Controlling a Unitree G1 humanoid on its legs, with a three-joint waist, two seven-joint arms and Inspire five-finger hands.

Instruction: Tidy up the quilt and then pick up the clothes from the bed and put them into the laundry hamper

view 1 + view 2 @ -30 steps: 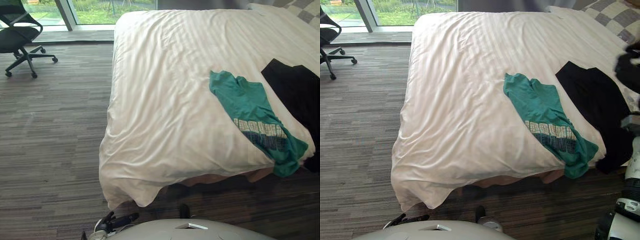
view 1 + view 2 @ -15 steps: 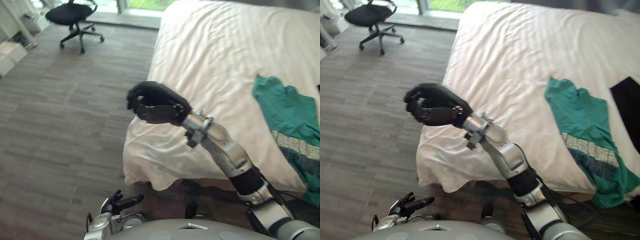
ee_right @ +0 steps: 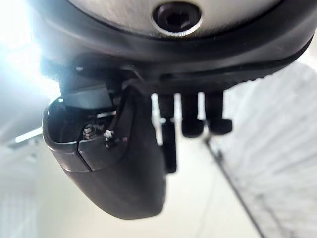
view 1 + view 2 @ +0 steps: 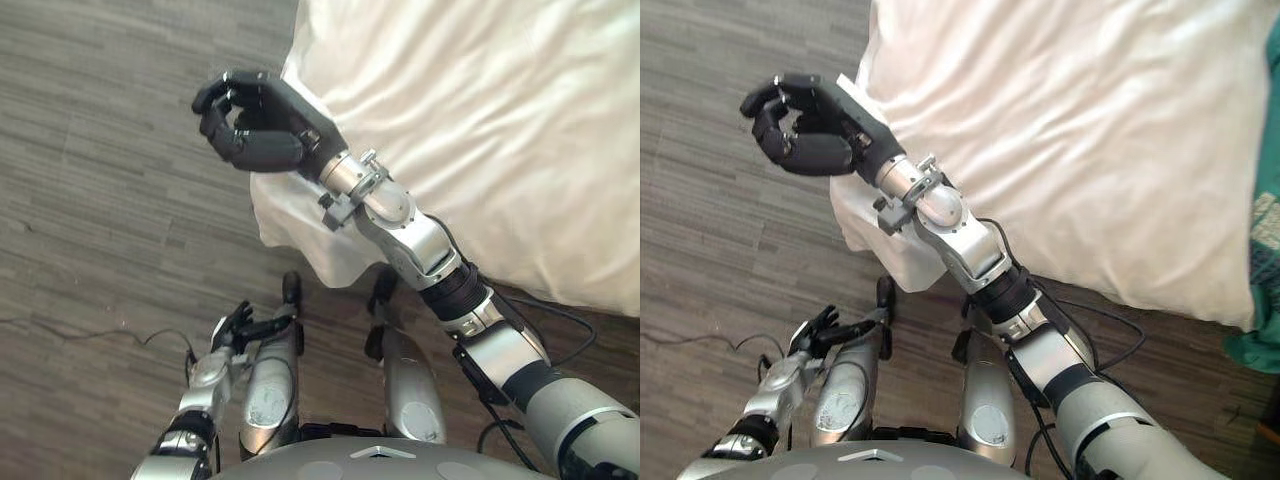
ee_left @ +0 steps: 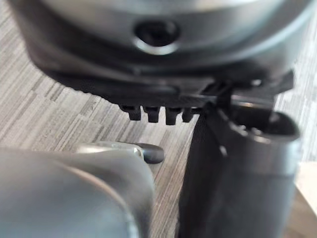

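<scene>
The white quilt [image 4: 480, 120] lies spread over the bed, and its near corner hangs down over the bed's edge. My right hand [image 4: 255, 120] is raised over the floor just beyond that corner, its fingers curled and holding nothing. A strip of the green shirt [image 4: 1262, 345] lies at the quilt's edge on the far right. My left hand [image 4: 232, 328] hangs low over the carpet with relaxed fingers [image 5: 153, 114] and nothing in it.
Grey striped carpet [image 4: 90, 200] runs along the bed's left side and foot. Shaded floor shows below the quilt's hem.
The camera has tilted down and turned, so the chair, window and black garment have left the view. My right arm swung in from the right; its curled hand now hovers by the quilt's corner.
</scene>
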